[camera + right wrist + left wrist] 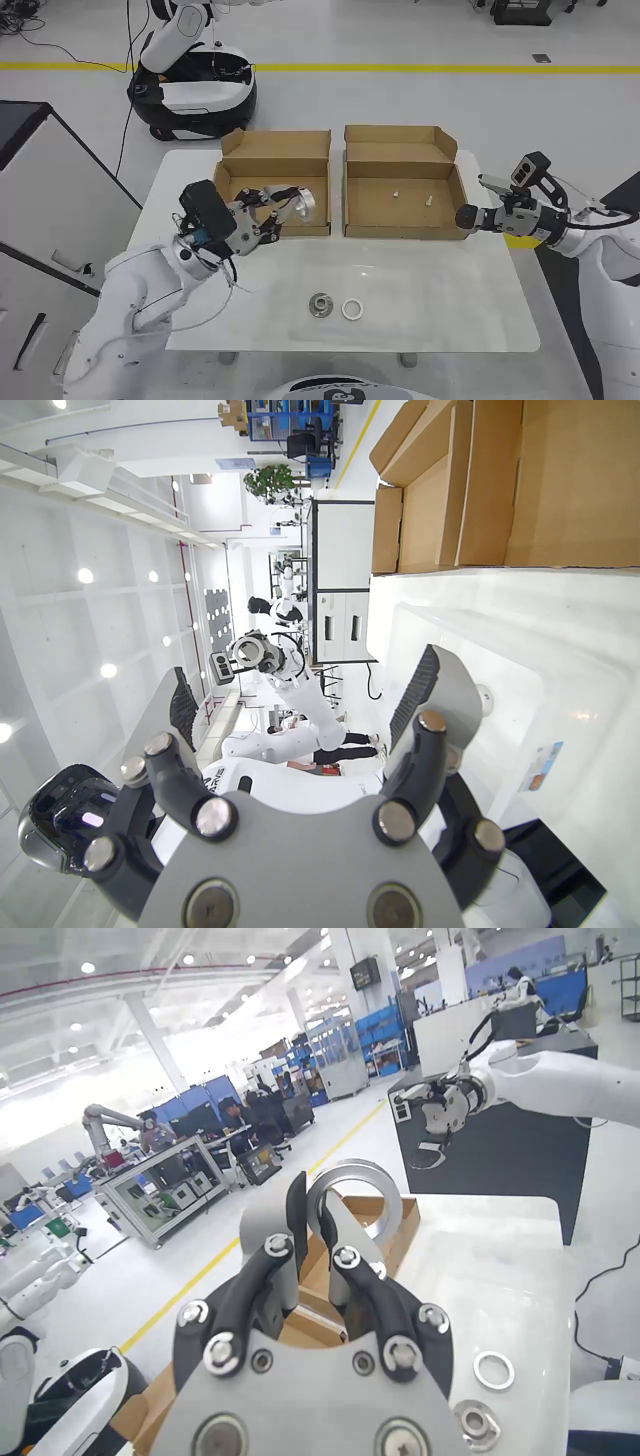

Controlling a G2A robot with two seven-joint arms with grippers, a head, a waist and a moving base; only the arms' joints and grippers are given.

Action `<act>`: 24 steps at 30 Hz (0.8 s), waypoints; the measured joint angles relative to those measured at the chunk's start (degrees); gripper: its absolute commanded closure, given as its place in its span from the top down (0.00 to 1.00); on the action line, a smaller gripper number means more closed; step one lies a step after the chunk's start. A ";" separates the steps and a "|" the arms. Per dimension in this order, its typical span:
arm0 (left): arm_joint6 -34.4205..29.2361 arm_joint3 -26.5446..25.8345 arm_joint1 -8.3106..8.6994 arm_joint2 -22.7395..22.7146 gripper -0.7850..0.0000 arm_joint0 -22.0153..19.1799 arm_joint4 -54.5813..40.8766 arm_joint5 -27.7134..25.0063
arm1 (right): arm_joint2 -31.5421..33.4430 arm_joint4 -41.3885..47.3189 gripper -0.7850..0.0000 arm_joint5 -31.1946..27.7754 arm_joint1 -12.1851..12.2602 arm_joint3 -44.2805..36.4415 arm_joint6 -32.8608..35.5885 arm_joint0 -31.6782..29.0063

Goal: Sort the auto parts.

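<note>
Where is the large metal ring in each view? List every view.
Top view: large metal ring in the left gripper, over the left cardboard box.
Left wrist view: ring clamped in that gripper, above the box.
Right wrist view: ring far off, in that gripper.
Shared landmark: that box.

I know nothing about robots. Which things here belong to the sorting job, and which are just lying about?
Job in hand:
large metal ring, held in the left gripper; left box; right box with two small pieces inside; small ring and flanged part on the table.

Just about:
another robot's base beyond the table; cabinet beside it; yellow floor line.
</note>
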 measured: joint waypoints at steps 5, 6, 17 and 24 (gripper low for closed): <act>8.35 2.10 0.34 -4.21 0.00 1.68 -3.15 -5.22 | 0.00 0.00 1.00 0.00 0.00 0.00 0.00 0.00; 9.69 2.52 0.38 -4.75 0.00 1.79 -3.45 -6.01 | 0.00 0.00 1.00 0.00 0.00 0.00 0.00 0.00; 24.63 5.57 0.60 -8.95 0.00 2.38 -4.68 -15.77 | 0.00 0.00 1.00 0.00 0.00 0.00 0.00 0.00; 30.29 5.66 0.73 -8.75 0.00 2.29 -4.17 -16.73 | 0.00 0.00 1.00 0.00 0.00 0.00 0.00 0.00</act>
